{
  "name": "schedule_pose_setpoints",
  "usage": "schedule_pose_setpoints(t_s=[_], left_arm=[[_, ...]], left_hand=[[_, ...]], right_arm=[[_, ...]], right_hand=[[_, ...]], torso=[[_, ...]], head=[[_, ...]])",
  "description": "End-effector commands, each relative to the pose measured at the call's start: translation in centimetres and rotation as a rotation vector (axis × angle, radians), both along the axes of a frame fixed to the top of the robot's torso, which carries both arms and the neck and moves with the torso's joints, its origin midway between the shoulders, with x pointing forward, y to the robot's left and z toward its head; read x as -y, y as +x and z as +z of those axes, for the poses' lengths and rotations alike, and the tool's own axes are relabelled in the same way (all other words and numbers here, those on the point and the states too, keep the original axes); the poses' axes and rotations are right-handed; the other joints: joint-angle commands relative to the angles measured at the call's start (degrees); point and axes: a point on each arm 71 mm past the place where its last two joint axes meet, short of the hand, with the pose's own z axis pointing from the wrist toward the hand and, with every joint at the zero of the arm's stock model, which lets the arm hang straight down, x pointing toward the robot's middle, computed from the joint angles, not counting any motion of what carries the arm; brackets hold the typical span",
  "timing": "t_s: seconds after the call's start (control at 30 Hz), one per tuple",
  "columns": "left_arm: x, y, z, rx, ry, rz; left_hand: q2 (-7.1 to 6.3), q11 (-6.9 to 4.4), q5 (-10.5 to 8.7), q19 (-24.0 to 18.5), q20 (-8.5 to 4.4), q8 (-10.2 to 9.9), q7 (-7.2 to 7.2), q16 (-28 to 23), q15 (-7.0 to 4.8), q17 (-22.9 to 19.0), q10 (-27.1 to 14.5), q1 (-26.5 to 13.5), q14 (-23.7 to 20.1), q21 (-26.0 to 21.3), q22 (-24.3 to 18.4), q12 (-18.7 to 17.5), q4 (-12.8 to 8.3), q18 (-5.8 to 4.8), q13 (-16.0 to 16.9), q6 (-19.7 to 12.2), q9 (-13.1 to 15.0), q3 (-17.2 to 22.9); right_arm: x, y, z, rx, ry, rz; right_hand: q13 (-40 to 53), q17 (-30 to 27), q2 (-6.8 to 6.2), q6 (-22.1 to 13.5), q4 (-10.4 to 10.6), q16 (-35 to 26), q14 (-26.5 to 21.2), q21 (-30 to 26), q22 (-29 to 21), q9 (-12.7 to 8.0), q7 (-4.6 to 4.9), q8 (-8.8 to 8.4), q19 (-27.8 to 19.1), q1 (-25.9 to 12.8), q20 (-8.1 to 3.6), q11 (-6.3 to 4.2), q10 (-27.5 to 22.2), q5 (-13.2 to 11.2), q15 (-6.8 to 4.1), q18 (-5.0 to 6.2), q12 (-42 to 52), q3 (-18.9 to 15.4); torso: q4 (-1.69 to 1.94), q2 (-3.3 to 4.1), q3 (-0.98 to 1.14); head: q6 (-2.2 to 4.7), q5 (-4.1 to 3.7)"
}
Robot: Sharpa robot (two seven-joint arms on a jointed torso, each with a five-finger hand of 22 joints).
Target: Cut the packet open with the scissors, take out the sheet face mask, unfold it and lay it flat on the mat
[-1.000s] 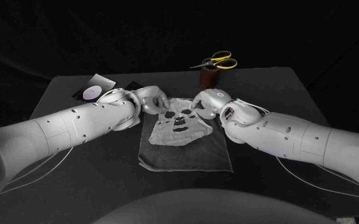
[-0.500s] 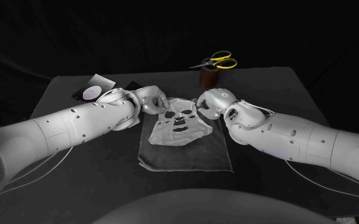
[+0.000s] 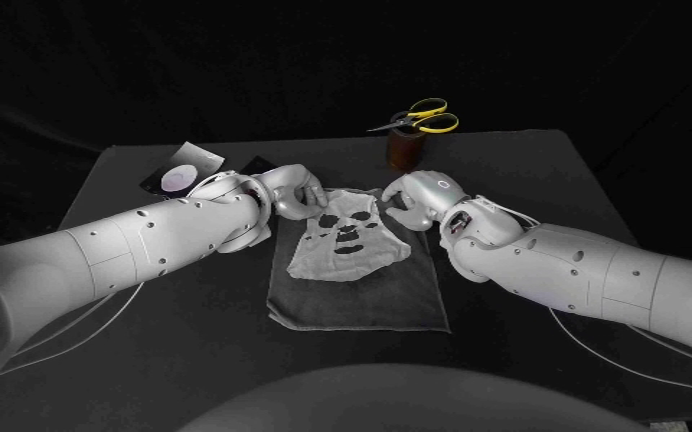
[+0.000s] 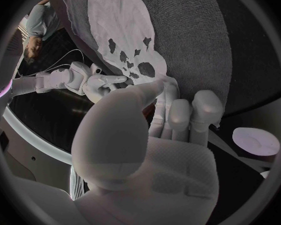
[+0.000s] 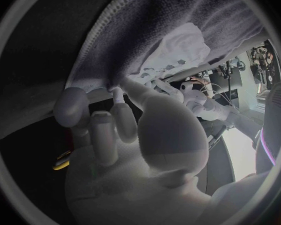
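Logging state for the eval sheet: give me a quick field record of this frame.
mask: unfolded, spread on mat, face holes visible
mat: grey, under mask
left hand: at mask's far left corner, grip unclear
right hand: at mask's far right corner, grip unclear
scissors: in brown holder, beyond mask
packet: lying behind left hand

thin cloth mask [image 3: 346,244] on matt towelling mat [image 3: 361,304]

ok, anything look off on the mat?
Nothing major. The sheet mask lies unfolded on the mat, but it sits crowded at the far end and slightly askew, its lower edge drifting toward the mat's left side. The left hand and right hand are at its top corners. No tears or spills visible.
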Motion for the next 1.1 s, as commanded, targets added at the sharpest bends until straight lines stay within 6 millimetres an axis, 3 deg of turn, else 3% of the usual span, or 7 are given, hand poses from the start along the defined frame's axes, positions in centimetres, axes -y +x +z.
schedule_pose_setpoints(t_s=[0.03, 0.57, 0.7, 0.77, 0.83, 0.93, 1.1], left_arm=[[0.4, -0.1, 1.0, 0.053, -0.159, -0.002], [-1.9, -0.9, 2.7, -0.044, -0.356, 0.058], [-3.4, -0.8, 3.2, -0.060, -0.455, 0.137], [-3.8, -0.9, 3.3, -0.082, -0.521, 0.171], [-4.3, -1.1, 3.3, -0.132, -0.648, 0.225], [-4.4, -1.6, 3.1, -0.194, -0.801, 0.261], [-4.2, -2.5, 2.8, -0.263, -1.000, 0.301]], left_hand=[[-0.73, 0.13, 0.14, -0.6, 0.32, -0.1, 0.44, -0.5, 0.13, -0.9, -0.8, -0.3, -1.1, -0.6, -0.4, -0.1, 0.1, 0.17, -0.1, -0.2, 0.0, -0.9], [-2.12, 0.12, 0.17, -1.1, 0.65, -0.4, 0.19, -0.7, 0.31, -2.2, -1.7, -1.2, -2.8, -0.7, -0.3, 1.8, 0.3, 0.23, 0.7, -0.1, -0.6, -4.4], [-0.26, 0.07, 0.17, -1.9, 0.62, -0.2, 0.24, -0.9, 0.23, -3.2, -1.9, -0.4, -3.5, -1.6, -1.2, 2.3, 0.4, 0.51, 0.9, 0.5, -0.7, -3.6], [0.29, 0.17, 0.15, -4.2, 0.63, -0.2, 0.34, -2.2, 0.29, -6.2, -2.1, -0.1, -5.8, -4.3, -3.9, 2.2, 0.3, 1.26, 0.7, 0.7, -0.8, -3.1], [0.94, 0.66, 0.18, -8.2, 0.90, -0.5, 0.72, -5.6, 0.68, -12.5, -3.0, -0.1, -10.8, -9.2, -8.3, 1.0, 0.6, 2.34, -0.2, 0.5, -1.2, -2.3], [1.02, 1.53, 0.13, -15.8, 1.72, -0.6, 1.08, -10.7, 1.59, -19.3, -4.1, -1.1, -17.2, -18.3, -15.7, -2.3, 1.5, 3.84, -2.6, 0.4, -1.5, -2.7], [0.37, 3.01, 0.03, -21.0, 3.71, -0.5, 1.12, -21.7, 3.37, -26.9, -2.3, -2.5, -22.4, -29.9, -23.3, -11.6, 3.6, 3.80, -9.2, -0.1, -2.1, -6.9]], right_arm=[[0.1, -0.2, 1.3, 0.045, 0.206, 0.045], [2.7, -1.1, 3.6, -0.100, 0.479, -0.041], [3.6, -1.3, 3.6, -0.214, 0.570, -0.070], [3.9, -1.4, 3.5, -0.252, 0.600, -0.080], [4.4, -1.5, 3.4, -0.311, 0.647, -0.095], [5.1, -1.4, 3.2, -0.374, 0.707, -0.119], [6.3, -1.0, 2.7, -0.469, 0.817, -0.160]], right_hand=[[-0.3, 9.1, 0.81, -0.1, 0.5, -0.2, 4.7, -0.3, 6.3, -0.1, 0.37, -0.34, -0.5, -0.5, 0.21, 0.38, -0.4, 0.2, 0.05, 0.22, -0.4, 0.0], [-6.1, 4.4, 0.95, 0.9, 0.8, -2.8, 3.2, -7.9, 4.2, -0.5, 0.42, -0.51, -3.6, -0.5, 0.59, 0.48, -4.1, 0.3, 0.19, 1.54, -6.8, -0.9], [-25.5, -11.3, 2.01, 0.9, 0.4, -14.3, -3.7, -28.2, -2.8, -1.0, 0.83, -0.79, -13.0, 0.4, 0.96, 0.75, -16.6, 0.4, 0.55, 4.34, -29.1, 0.8], [-28.3, -13.5, 2.16, 1.0, 0.3, -16.4, -4.5, -29.0, -3.5, -1.0, 0.86, -0.70, -13.3, 0.5, 1.00, 0.70, -17.6, 0.2, 0.57, 4.38, -32.1, 1.1], [-33.2, -28.2, 2.78, 0.6, 0.0, -30.4, -11.4, -32.1, -6.0, -1.0, 1.33, -0.70, -15.1, 0.9, 1.29, 1.21, -19.6, 0.5, 0.88, 4.28, -37.8, 2.8], [-37.5, -34.8, 3.14, 0.3, -0.2, -39.4, -15.3, -34.6, -8.0, -1.0, 1.70, -0.62, -16.8, 1.1, 1.67, 1.65, -21.0, 0.3, 1.38, 4.19, -42.4, 3.9], [-48.5, -41.1, 4.23, -0.4, -0.1, -53.7, -18.8, -40.1, -12.2, -0.9, 2.83, -0.62, -21.7, 1.1, 3.35, 3.31, -21.8, 0.2, 3.27, 3.82, -52.4, 4.0]], torso=[[-0.07, -0.04, -0.05], [0.01, -1.23, -0.10], [-0.25, -2.27, -0.28], [-0.35, -2.68, -0.35], [-0.46, -3.29, -0.45], [-0.58, -4.38, -0.85], [-0.93, -6.60, -2.07]], head=[[0.00, 0.06], [0.00, 0.31], [0.00, 0.50], [0.00, 0.65], [0.00, 0.80], [0.00, 0.77], [0.00, 0.95]])
